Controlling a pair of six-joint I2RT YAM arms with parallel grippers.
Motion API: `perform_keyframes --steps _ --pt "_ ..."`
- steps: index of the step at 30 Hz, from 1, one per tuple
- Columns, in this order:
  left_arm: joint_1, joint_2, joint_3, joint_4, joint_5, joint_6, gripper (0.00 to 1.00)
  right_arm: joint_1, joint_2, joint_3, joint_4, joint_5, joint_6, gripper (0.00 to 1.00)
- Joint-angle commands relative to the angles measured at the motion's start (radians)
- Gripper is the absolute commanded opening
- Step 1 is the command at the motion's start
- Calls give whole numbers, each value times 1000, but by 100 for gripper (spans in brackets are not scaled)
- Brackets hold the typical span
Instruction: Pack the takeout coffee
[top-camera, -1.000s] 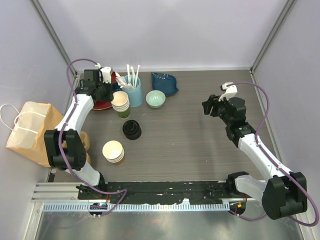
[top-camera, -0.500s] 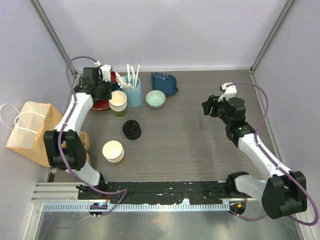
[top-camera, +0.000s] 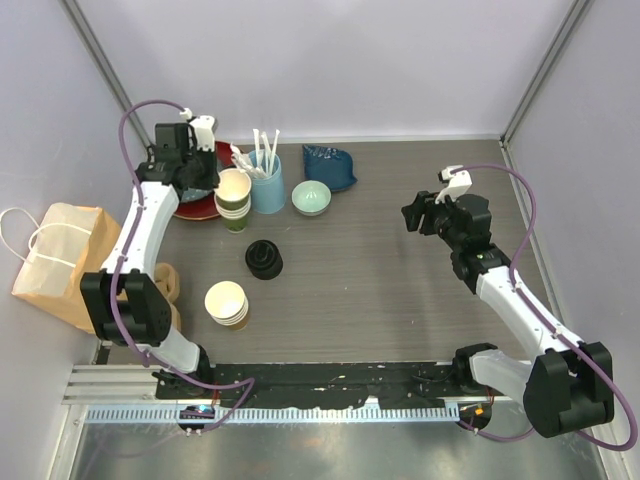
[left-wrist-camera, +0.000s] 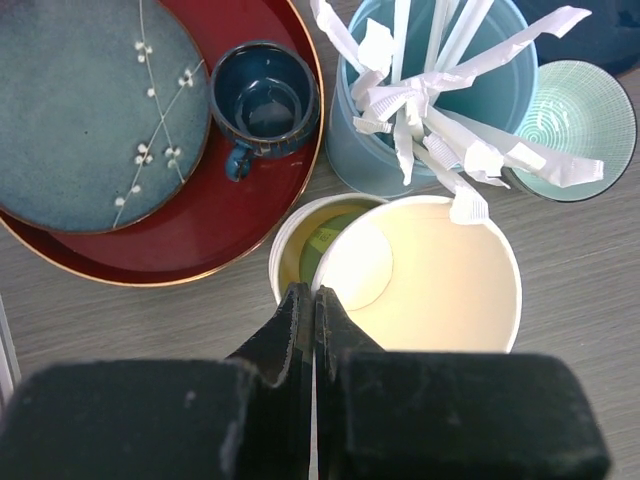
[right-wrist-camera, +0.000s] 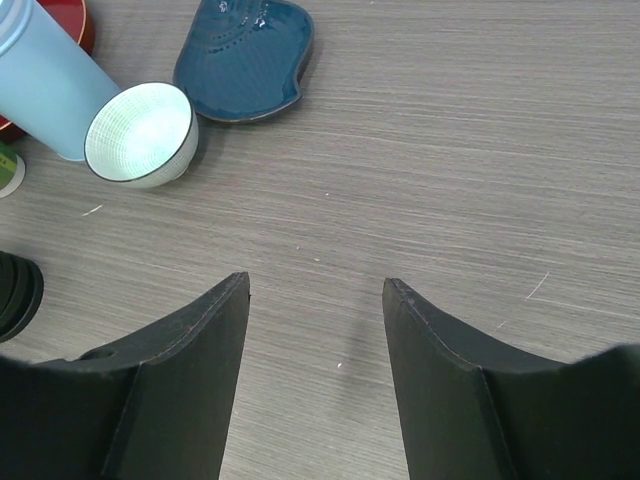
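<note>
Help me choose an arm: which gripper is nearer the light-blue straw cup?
Left. The left gripper, shut on a lidless paper cup, is beside the straw cup; the right gripper hangs open far to its right.

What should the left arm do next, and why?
Probably lift straight up. The left end effector is shut on the rim of the top paper cup, which sits over the stack below it, and the straw holder stands close beside, so a sideways pull might knock things.

A robot lab cell staged as a café — bare pale walls (top-camera: 330, 70) and metal posts (top-camera: 100, 60) just beyond the left gripper (left-wrist-camera: 305, 300), a straw holder (left-wrist-camera: 430, 110) just past its pinched paper cup (left-wrist-camera: 440, 290), and a mounting rail (top-camera: 110, 385) at the table's near edge.
</note>
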Motion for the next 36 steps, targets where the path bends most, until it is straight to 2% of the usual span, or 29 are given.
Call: perform_keyframes --steps 1,7,10,12,14,18,19,25,28,33,36 --pt "23 -85 75 -14 38 -36 0 4 -7 66 -17 -28 12 61" --pt "23 -169 155 -72 48 -27 0 17 2 151 -74 -57 41 66" --pt "23 -186 225 -164 79 -21 0 59 27 224 -111 -51 53 67" --pt "20 -206 256 -236 131 -16 0 127 39 296 -150 -5 48 70" --pt "-29 -221 258 -276 152 13 0 180 74 357 -189 18 47 73" --pt "-163 -246 229 -368 120 65 0 357 156 581 -258 34 42 77" --pt "-208 -241 224 -380 99 69 0 386 170 618 -269 38 45 77" --pt "-321 -235 177 -387 50 70 0 587 303 808 -339 92 -7 77" --pt "-348 -236 172 -383 47 63 0 613 384 881 -419 87 -13 77" --pt "-359 -233 163 -380 94 59 0 619 466 938 -453 -64 1 69" --pt "-359 -236 160 -377 102 57 0 621 507 954 -470 -58 1 65"
